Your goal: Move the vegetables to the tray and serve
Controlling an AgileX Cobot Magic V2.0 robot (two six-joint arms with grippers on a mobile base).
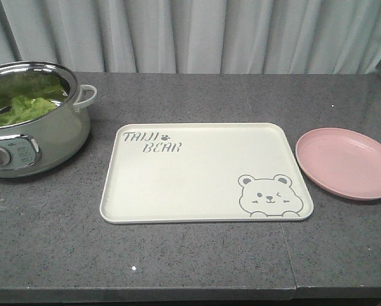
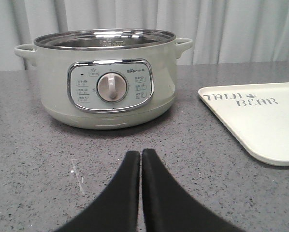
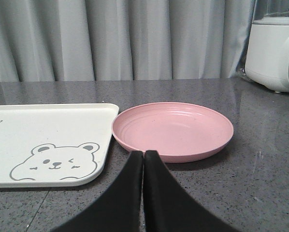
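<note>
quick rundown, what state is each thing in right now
electric pot: upright on the counter, lettuce inside
lettuce: in the pot, none on the tray
tray: flat on the counter, empty
pink plate: right of the tray, empty
left pincer: shut, holding nothing
right pincer: shut, holding nothing

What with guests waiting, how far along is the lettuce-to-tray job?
Nothing looks done: the tray is bare and the lettuce leaves sit in the electric pot. Nothing is in hand: the left gripper and right gripper are shut and empty. Remaining: moving the leaves onto the tray, then serving.
</note>
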